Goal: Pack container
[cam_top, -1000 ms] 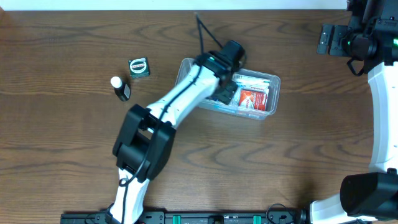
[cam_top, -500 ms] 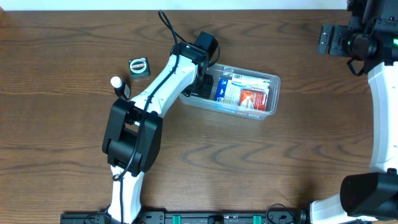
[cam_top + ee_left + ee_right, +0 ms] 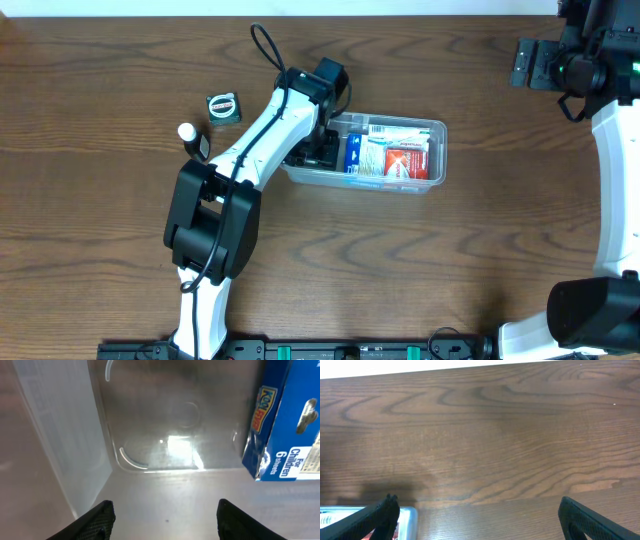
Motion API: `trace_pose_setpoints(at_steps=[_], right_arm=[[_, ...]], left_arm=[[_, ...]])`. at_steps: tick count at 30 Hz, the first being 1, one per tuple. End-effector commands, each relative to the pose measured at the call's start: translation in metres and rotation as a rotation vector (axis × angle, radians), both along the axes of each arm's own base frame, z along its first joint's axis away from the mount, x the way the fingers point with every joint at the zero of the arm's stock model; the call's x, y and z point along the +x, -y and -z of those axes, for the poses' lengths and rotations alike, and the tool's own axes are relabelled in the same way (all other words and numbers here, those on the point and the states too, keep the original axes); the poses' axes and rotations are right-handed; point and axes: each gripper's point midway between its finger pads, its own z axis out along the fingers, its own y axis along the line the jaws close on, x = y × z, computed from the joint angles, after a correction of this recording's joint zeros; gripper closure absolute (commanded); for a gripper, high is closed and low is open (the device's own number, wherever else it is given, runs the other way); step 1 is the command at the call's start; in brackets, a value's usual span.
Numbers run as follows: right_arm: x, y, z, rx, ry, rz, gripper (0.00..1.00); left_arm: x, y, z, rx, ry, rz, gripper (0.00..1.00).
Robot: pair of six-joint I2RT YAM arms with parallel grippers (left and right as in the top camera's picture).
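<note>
Container [image 3: 443, 150]: 3 items, blue box [image 3: 354, 152], white packet and red-white box [image 3: 405, 160], are stowed; bottle [image 3: 194, 142] and dark item [image 3: 224, 107] are left outside at left; left gripper [image 3: 165, 510] and right gripper [image 3: 477, 505] are held open, empty.

On the left wrist view I see the container [image 3: 165, 445] as clear, smooth plastic, its bare floor throwing back a bright glare. The blue box [image 3: 280, 430] at the frame's right looks like printed card, perhaps lightly glossy. The table [image 3: 450, 260] is dark grained wood with a low sheen.
</note>
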Motion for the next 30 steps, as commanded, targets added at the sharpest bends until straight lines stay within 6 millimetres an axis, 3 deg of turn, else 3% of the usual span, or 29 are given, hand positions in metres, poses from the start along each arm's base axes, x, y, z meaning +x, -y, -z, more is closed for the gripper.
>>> trace_pose_setpoints(at_steps=[1,21,27,30], right_arm=[[0.0,0.003,-0.001,0.004,0.003,0.018,0.01],[0.0,0.003,-0.001,0.004,0.003,0.019,0.01],[0.0,0.003,-0.001,0.004,0.003,0.019,0.01],[0.0,0.003,-0.001,0.004,0.003,0.019,0.01]], left_arm=[[0.0,0.002,-0.014,-0.019,0.015,-0.02,0.34],[-0.026,0.01,-0.015,-0.006,-0.062,-0.007,0.33],[-0.013,0.01,-0.019,-0.029,-0.02,-0.013,0.33],[-0.001,0.01,-0.032,-0.052,0.024,-0.025,0.33]])
